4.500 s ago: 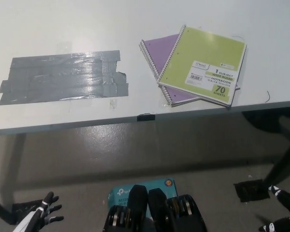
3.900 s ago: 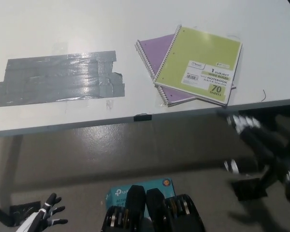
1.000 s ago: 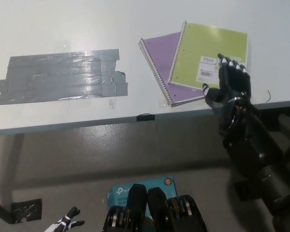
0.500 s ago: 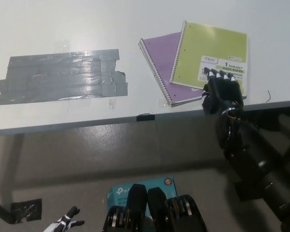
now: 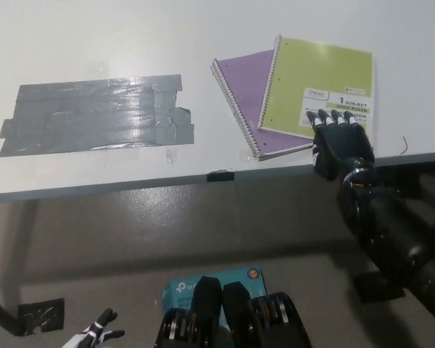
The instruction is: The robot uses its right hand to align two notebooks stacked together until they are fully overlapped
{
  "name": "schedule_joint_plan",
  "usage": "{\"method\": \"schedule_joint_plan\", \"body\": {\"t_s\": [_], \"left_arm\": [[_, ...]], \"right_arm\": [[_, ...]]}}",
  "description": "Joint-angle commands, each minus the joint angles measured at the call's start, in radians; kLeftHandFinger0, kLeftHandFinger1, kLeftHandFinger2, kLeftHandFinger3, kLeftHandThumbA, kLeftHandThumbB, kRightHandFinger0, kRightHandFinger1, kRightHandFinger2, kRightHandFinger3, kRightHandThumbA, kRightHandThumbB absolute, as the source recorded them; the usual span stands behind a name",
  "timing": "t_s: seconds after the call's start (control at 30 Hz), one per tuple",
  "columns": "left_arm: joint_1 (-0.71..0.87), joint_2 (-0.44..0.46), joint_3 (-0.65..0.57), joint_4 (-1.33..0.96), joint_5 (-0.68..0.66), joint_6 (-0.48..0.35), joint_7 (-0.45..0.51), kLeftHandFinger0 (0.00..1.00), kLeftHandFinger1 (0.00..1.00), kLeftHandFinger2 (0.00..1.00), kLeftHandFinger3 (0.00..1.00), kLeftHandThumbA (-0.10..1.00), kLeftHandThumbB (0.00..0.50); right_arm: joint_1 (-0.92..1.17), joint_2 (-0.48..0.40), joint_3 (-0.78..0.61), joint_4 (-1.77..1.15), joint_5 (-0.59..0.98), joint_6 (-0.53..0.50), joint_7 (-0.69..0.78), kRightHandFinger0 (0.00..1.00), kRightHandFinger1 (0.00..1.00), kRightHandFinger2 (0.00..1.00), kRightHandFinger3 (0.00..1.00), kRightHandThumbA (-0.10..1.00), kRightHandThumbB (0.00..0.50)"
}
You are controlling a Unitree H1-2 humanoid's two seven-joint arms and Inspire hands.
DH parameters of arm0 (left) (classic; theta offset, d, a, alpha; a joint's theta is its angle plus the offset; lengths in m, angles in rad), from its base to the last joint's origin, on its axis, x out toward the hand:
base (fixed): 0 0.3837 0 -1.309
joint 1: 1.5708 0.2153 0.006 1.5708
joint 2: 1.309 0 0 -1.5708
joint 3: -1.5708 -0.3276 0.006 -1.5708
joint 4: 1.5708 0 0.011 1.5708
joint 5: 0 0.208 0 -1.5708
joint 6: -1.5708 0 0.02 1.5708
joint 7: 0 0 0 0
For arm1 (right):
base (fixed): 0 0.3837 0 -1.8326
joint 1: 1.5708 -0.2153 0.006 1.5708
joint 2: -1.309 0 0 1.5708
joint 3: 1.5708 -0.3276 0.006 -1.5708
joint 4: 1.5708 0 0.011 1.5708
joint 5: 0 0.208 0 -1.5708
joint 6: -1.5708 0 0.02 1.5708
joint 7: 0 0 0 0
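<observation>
Because the green notebook (image 5: pixel 317 85) lies turned on the purple notebook (image 5: pixel 248 93), with purple showing at the left, the aligning is not done. Both lie near the table (image 5: pixel 94 36) front edge, green's spiral at its left, long axis away from me. My right hand (image 5: pixel 339 142) lies flat on green's near corner, fingers spread, holding nothing; my left hand (image 5: pixel 96 336) hangs low, grip unclear.

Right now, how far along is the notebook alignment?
Done: the right hand has reached the table and rests flat on the green notebook's near corner. In hand: shifting it over the purple notebook. Left: the purple one shows at the left, so they don't overlap fully. The left hand hangs low by the floor.
</observation>
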Motion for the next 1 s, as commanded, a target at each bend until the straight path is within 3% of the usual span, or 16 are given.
{"method": "schedule_joint_plan", "body": {"t_s": [0.0, 0.13, 0.33, 0.5, 0.73, 0.87, 0.9, 0.97], "left_arm": [[0.016, 0.017, 0.009, -0.03, -0.015, 0.013, -0.024, 0.77, 0.79, 0.9, 1.0, 1.0, 0.494], [0.018, 0.018, 0.01, -0.021, -0.011, 0.013, -0.03, 0.78, 0.8, 0.93, 1.0, 1.0, 0.5], [0.021, 0.016, 0.016, -0.019, -0.011, 0.013, -0.031, 0.79, 0.79, 0.93, 1.0, 1.0, 0.5], [0.019, 0.017, 0.016, -0.015, -0.014, 0.011, -0.038, 0.86, 0.82, 0.93, 1.0, 1.0, 0.5], [0.013, 0.021, 0.016, -0.015, -0.011, 0.013, -0.035, 0.77, 0.79, 0.92, 1.0, 1.0, 0.5], [0.01, 0.03, 0.012, -0.021, -0.012, 0.011, -0.05, 0.74, 0.78, 0.9, 1.0, 1.0, 0.5], [0.009, 0.032, 0.012, -0.022, -0.011, 0.01, -0.05, 0.72, 0.78, 0.9, 1.0, 1.0, 0.495], [0.008, 0.029, 0.016, -0.022, -0.012, 0.012, -0.047, 0.7, 0.76, 0.89, 1.0, 1.0, 0.5]], "right_arm": [[0.08, 0.015, 0.06, -0.004, -0.016, -0.045, 0.121, 1.0, 1.0, 1.0, 1.0, 1.0, 0.288], [0.103, 0.03, 0.078, -0.037, -0.019, -0.043, 0.142, 1.0, 1.0, 1.0, 1.0, 1.0, 0.272], [0.14, 0.021, 0.106, -0.035, -0.038, -0.127, 0.084, 1.0, 1.0, 1.0, 1.0, 1.0, 0.346], [0.166, -0.011, 0.092, -0.05, -0.025, -0.148, 0.099, 1.0, 1.0, 1.0, 1.0, 1.0, 0.329], [0.163, -0.067, 0.093, -0.044, -0.042, -0.183, 0.117, 1.0, 1.0, 1.0, 1.0, 1.0, 0.336], [0.141, -0.105, 0.115, -0.02, -0.08, -0.229, 0.116, 1.0, 1.0, 1.0, 1.0, 1.0, 0.328], [0.124, -0.121, 0.132, -0.004, -0.093, -0.261, 0.129, 1.0, 1.0, 1.0, 1.0, 1.0, 0.305], [0.107, -0.136, 0.143, 0.011, -0.107, -0.297, 0.107, 1.0, 1.0, 1.0, 1.0, 1.0, 0.321]]}}
